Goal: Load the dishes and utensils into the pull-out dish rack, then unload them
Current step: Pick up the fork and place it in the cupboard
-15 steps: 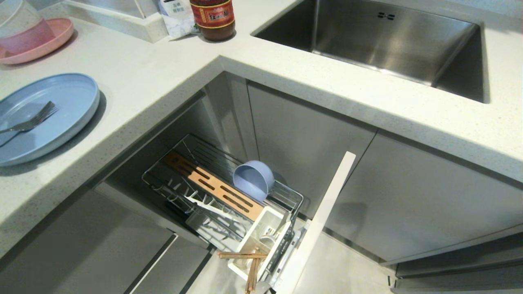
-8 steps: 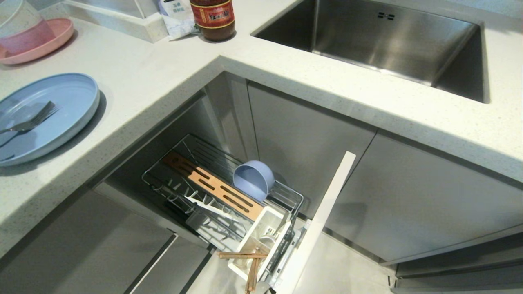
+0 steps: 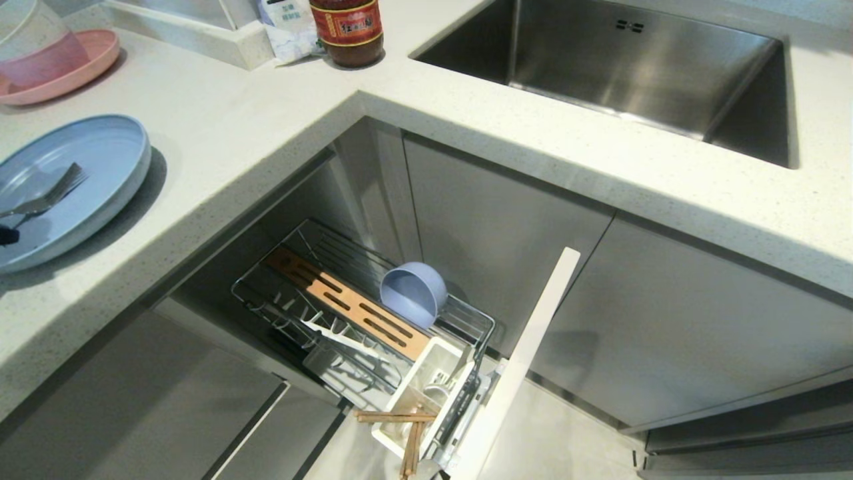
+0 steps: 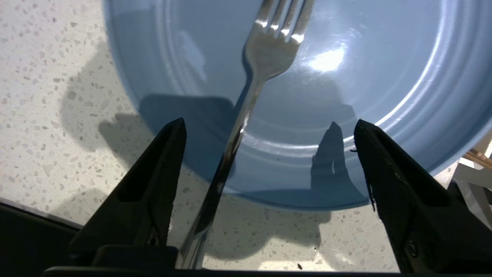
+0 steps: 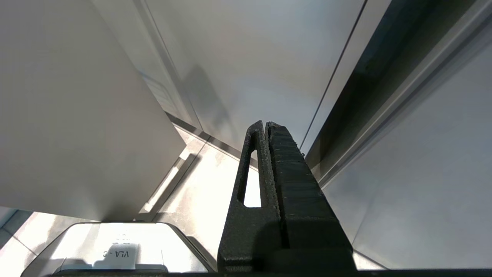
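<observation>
The light-blue plate (image 3: 100, 160) lies on the counter at the far left, with the silver fork (image 3: 50, 195) resting on it. My left gripper (image 4: 269, 127) hovers low over the plate's (image 4: 384, 77) near rim, open wide. The fork's (image 4: 265, 61) handle runs between the fingers, close to one of them and gripped by neither. Only a dark tip of the left gripper (image 3: 5, 235) shows in the head view. The light-blue bowl (image 3: 413, 293) stands on edge in the pulled-out dish rack (image 3: 466, 317). The chopsticks (image 3: 400, 427) lie across its white utensil box (image 3: 426, 393). My right gripper (image 5: 265, 124) is shut and parked low by the cabinet fronts.
A pink plate (image 3: 80, 73) holding a clear container sits at the back left. A sauce bottle (image 3: 346, 30) and a white packet (image 3: 290, 27) stand near the steel sink (image 3: 633, 67). The rack's pale-grey front (image 3: 526, 353) juts out over the floor.
The blue plate and the fork on it have slid a little to the left on the counter. A dark fingertip now shows at the picture's left edge.
</observation>
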Robot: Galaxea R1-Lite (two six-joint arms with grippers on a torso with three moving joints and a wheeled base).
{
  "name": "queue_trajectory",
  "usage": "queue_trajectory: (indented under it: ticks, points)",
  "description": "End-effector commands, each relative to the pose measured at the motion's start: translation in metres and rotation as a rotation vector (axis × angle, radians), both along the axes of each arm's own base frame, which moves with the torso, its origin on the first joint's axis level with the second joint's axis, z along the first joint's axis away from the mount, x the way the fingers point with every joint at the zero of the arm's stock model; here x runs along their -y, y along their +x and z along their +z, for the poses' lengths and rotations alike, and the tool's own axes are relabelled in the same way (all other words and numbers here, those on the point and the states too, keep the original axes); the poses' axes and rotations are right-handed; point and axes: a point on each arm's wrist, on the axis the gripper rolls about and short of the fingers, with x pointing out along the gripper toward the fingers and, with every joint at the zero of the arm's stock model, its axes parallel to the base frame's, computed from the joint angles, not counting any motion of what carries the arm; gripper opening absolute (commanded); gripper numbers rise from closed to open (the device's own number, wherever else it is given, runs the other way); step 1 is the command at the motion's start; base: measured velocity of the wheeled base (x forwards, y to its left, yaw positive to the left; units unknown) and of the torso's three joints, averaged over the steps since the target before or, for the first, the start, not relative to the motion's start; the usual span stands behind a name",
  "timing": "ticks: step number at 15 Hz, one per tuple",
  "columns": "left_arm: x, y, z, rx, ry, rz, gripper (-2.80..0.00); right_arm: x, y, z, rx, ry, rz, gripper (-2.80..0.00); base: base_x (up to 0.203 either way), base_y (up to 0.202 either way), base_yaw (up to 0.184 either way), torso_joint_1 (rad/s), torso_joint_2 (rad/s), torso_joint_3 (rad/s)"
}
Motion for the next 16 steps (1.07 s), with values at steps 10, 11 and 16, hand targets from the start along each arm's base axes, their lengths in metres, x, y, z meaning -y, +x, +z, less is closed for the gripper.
queue_trajectory:
  ticks: [10, 11, 16]
  points:
    - [0.0096, 0.0020, -0.0054, 0.011, 0.003, -0.053, 0.00, 0.0000, -0.0001, -0.0005, 0.001, 0.000, 0.000, -2.80, 0.000, 0.000, 0.000, 0.000, 0.00, 0.000]
    - [0.0092, 0.0025, -0.0062, 0.018, 0.010, -0.053, 0.00, 0.0000, -0.0001, -0.0005, 0.002, 0.000, 0.001, -2.80, 0.000, 0.000, 0.000, 0.000, 0.00, 0.000]
    - [0.0087, 0.0031, -0.0069, 0.020, 0.012, -0.053, 0.00, 0.0000, -0.0001, -0.0005, 0.002, 0.000, 0.001, -2.80, 0.000, 0.000, 0.000, 0.000, 0.00, 0.000]
